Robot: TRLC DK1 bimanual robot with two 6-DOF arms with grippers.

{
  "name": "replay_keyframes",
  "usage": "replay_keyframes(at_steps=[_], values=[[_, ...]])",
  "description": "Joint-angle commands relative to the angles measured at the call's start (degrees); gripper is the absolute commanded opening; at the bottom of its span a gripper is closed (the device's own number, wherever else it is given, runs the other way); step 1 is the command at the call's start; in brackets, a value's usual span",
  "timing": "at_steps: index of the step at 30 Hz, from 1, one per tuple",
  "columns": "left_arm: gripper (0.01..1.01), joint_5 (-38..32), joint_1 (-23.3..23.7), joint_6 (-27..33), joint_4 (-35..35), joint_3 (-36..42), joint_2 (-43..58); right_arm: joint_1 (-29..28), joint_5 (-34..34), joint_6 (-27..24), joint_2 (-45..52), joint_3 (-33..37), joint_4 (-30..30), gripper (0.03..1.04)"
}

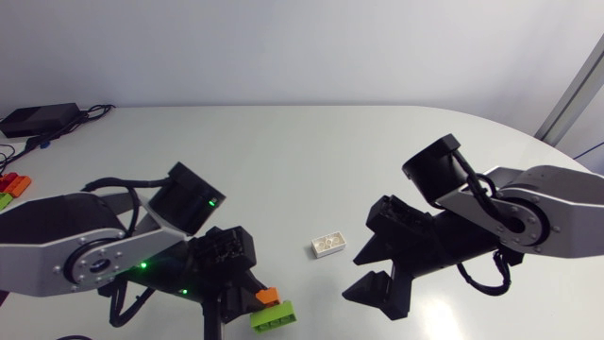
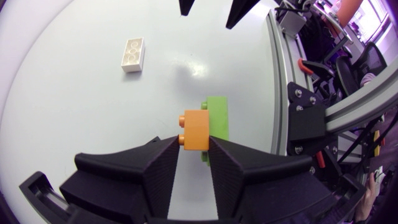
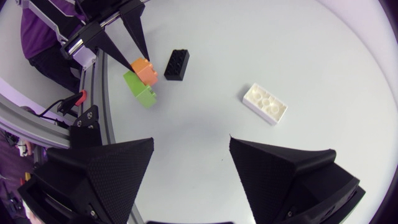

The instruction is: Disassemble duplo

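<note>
Left gripper (image 2: 194, 144) pinches the orange brick (image 2: 197, 129) stacked on the green brick (image 2: 217, 118).
Both bricks sit at the lower middle of the head view. The fingertips clamp only the orange one, apparently to pry it off while the green hangs from it above the table. Right gripper (image 1: 368, 274) hangs spread wide at lower right, holding nothing, probably ready to pin the green. A white brick (image 1: 328, 246) lies loose between the arms, and a black brick (image 3: 176, 65) just beside the stack.
</note>
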Motion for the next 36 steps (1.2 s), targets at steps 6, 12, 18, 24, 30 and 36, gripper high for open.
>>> replay_keyframes(at_steps=[6,12,18,24,30,36], values=[[0.295,11.81,4.59,8.98,-3.48,2.46,0.29,5.49,4.32,-1.79,-5.80,-3.42,7.58,0.93],[0.295,15.86,5.56,11.26,-5.94,8.70,5.21,8.39,4.50,-1.09,-5.10,-2.01,8.90,0.92],[0.295,16.47,5.03,12.58,-7.69,13.18,8.90,9.09,2.39,-0.74,-3.26,-1.83,8.90,0.90],[0.295,16.47,4.76,13.46,-8.31,15.55,11.37,9.44,-0.51,-0.38,-2.20,-0.43,7.67,0.87],[0.295,16.47,4.68,14.25,-8.92,16.87,12.68,10.15,-1.39,-0.30,-0.35,0.45,7.14,0.87],[0.295,16.56,4.06,14.16,-8.92,17.75,13.65,10.67,-2.89,-0.30,1.40,0.36,7.67,0.76]])
